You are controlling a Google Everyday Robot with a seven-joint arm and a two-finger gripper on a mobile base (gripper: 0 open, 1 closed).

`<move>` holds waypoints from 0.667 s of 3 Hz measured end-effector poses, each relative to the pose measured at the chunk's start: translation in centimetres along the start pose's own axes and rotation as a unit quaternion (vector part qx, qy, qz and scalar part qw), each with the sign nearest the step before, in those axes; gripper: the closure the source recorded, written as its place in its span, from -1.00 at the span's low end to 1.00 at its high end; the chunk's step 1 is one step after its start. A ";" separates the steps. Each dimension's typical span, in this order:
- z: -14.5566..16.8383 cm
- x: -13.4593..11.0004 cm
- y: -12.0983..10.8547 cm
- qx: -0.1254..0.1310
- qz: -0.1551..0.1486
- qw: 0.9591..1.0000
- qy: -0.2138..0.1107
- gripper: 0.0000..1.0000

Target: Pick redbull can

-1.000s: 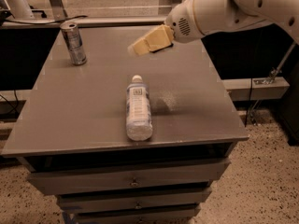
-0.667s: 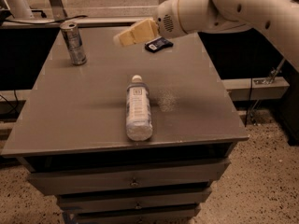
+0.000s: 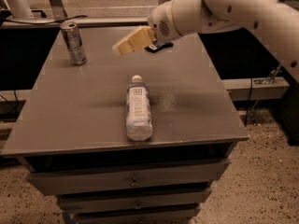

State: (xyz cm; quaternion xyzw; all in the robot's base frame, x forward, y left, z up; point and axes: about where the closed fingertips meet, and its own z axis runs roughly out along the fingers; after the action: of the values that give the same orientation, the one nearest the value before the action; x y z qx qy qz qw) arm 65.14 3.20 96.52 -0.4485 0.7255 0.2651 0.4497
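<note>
Slim, tall silver-and-blue metal drink can (image 3: 74,43), standing upright on its base near the far left corner of the grey table (image 3: 70,106). The round top faces upward and is ringed by a bright silver rim. The cylindrical side wall shows darker bluish panels against silver; its printing cannot be read. The base sits flat on the table, a little in from both the left edge and the far edge. The can stands free. The cream-coloured end effector (image 3: 126,42) hangs over the far half of the table, to the right of the can and apart from it, roughly midway between the left and right edges.
</note>
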 end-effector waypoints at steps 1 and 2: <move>3.5 2.3 0.0 -0.026 -0.070 0.997 0.030 -1.00; 6.6 4.5 -0.6 -0.043 -0.115 0.992 0.044 -1.00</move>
State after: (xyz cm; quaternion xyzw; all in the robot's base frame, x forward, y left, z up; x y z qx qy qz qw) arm 67.56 6.26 89.57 -0.5588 0.6766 0.2224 0.4248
